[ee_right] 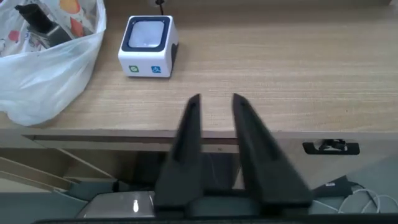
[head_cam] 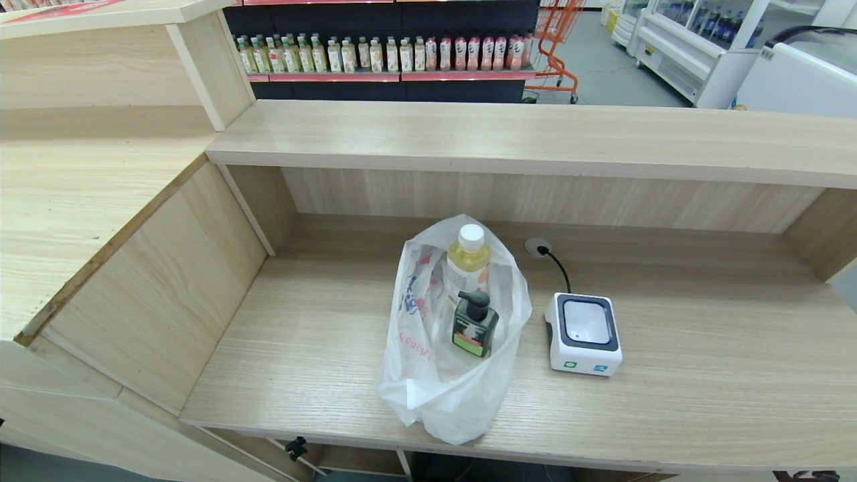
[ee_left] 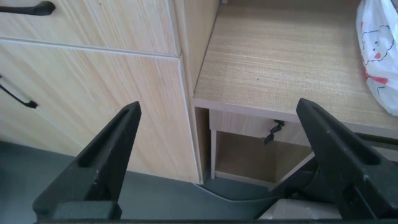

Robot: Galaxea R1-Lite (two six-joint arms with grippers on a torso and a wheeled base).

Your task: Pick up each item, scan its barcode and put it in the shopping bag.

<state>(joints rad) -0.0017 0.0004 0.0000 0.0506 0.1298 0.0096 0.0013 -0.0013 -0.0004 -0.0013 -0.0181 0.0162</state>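
Note:
A white plastic shopping bag [head_cam: 428, 375] stands open on the counter's lower shelf. Inside it are a yellow drink bottle [head_cam: 469, 258] with a white cap and a dark pump bottle [head_cam: 475, 325]. The white barcode scanner [head_cam: 584, 333] sits just right of the bag. My left gripper [ee_left: 217, 109] hangs open and holds nothing, above and in front of the counter's left front corner, with the bag [ee_left: 379, 56] off to one side. My right gripper [ee_right: 216, 99] is partly open and holds nothing, just in front of the counter edge, nearer than the scanner [ee_right: 147, 46] and the bag [ee_right: 43, 74].
The scanner's black cable [head_cam: 557, 266] runs to a port in the counter [head_cam: 703, 348]. A raised ledge [head_cam: 535, 137] and a wooden side wall [head_cam: 161, 281] enclose the shelf. Drawers with black handles [ee_left: 25, 9] lie below. Stocked store shelves [head_cam: 388, 53] stand behind.

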